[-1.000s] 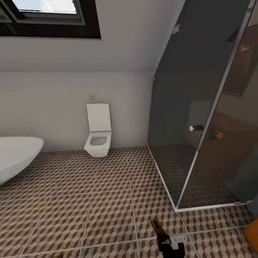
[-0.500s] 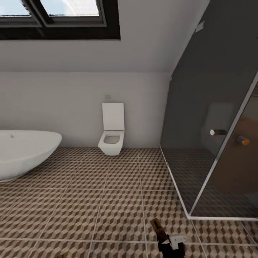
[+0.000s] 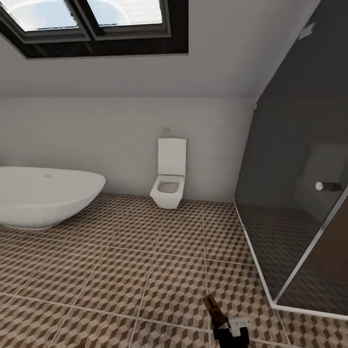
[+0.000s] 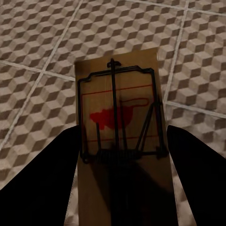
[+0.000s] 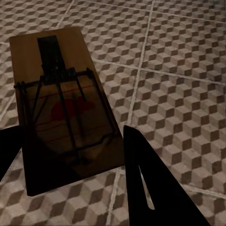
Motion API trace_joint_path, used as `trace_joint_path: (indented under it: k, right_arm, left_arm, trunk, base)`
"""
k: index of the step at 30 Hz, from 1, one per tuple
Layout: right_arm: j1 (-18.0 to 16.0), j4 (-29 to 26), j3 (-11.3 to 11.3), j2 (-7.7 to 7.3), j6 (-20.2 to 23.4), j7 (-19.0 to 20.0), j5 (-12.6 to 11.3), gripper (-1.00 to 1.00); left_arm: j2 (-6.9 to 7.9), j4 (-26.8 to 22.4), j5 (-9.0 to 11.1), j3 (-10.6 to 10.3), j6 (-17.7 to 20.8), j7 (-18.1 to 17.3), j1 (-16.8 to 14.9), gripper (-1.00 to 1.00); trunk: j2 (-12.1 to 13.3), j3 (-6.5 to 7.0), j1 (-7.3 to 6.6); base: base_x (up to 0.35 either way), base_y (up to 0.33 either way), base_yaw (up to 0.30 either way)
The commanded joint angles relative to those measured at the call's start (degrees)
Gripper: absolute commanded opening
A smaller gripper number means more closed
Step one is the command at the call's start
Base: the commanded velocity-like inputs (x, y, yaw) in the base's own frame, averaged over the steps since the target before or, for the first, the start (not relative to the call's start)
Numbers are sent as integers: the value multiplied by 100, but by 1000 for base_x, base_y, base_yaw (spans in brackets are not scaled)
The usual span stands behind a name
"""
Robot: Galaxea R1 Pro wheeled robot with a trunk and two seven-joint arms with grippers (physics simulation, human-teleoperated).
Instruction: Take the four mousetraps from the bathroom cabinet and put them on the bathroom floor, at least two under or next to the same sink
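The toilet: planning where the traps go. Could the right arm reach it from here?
Probably not. The toilet stands against the far wall, across several rows of floor tiles from the right gripper, which already holds a mousetrap.

We take the white toilet (image 3: 169, 186) as our landmark (its lid stands raised against the wall). Well to its left sits a white oval bathtub (image 3: 48, 195); to its right stands a dark glass shower enclosure (image 3: 299, 193); above and left, a black-framed skylight (image 3: 96, 24).
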Motion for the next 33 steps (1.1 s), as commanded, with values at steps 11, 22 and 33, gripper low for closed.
trace_joint_path:
  k: [11,22,33]
  right_arm:
    - [-2,2,-16,3,-16,17,21,-100]
    - [-2,2,-16,3,-17,17,21,-100]
    - [-2,9,-16,4,-16,17,21,-100]
  left_arm:
    - [-4,22,64,-23,-15,-63,-7,-100]
    - [-4,22,64,-23,-11,-63,-8,-100]
    - [-4,22,64,-23,-12,-63,-8,-100]
  trunk:
    - [-3,-5,0]
    - [-3,-5,0]
    - [-3,-5,0]
  base:
    - [0,0,258]
    - [0,0,258]
    - [0,0,258]
